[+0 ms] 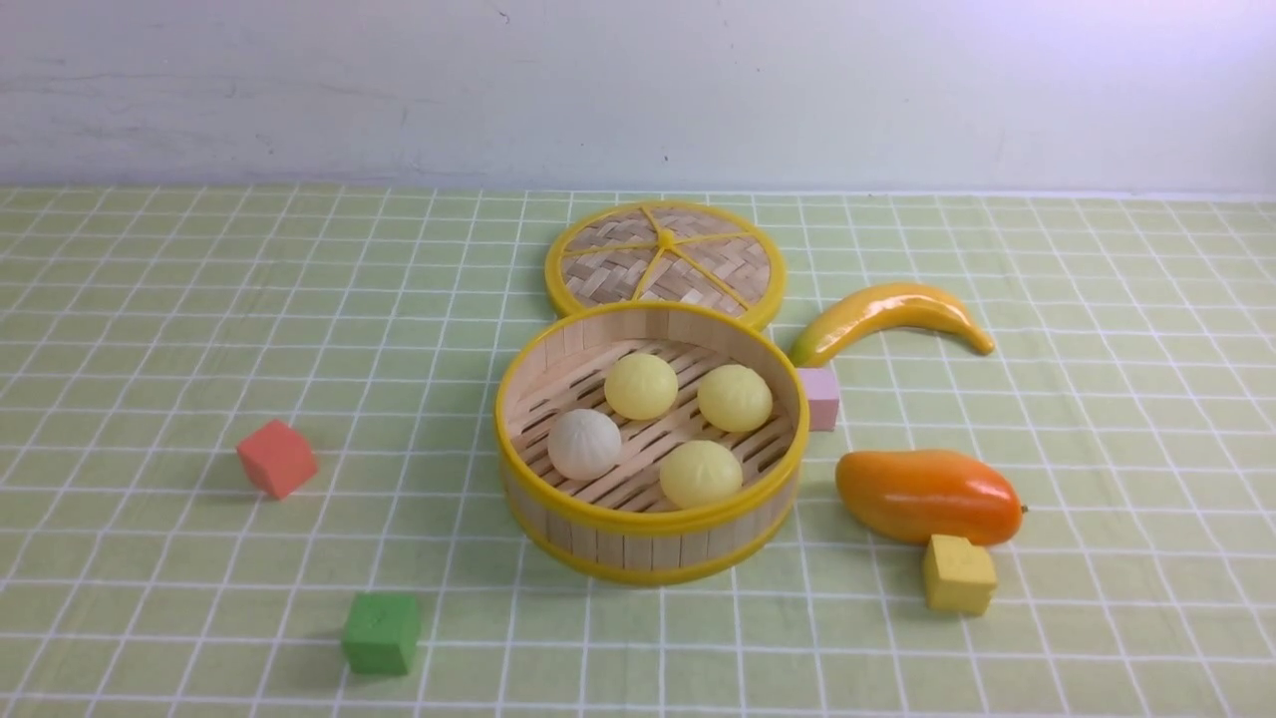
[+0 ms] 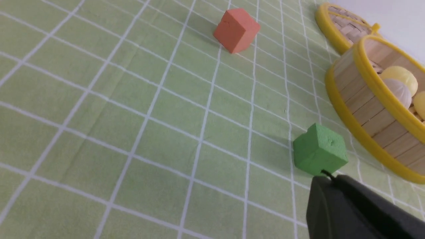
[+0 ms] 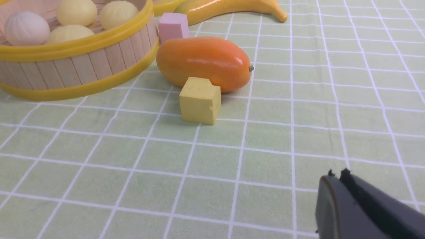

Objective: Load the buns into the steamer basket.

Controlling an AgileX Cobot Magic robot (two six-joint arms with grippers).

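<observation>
I see all four small round pleated buns [image 1: 661,429] sitting inside the round bamboo steamer basket [image 1: 648,524] mid-tabletop. My left pincer [image 2: 327,177] and right pincer [image 3: 337,174] are both closed, empty, the basket lying between them; I judge nothing's left to fetch.

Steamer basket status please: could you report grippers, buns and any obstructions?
Left gripper shut, empty; right gripper shut, empty. Four buns inside steamer basket. Nothing in the way.
</observation>
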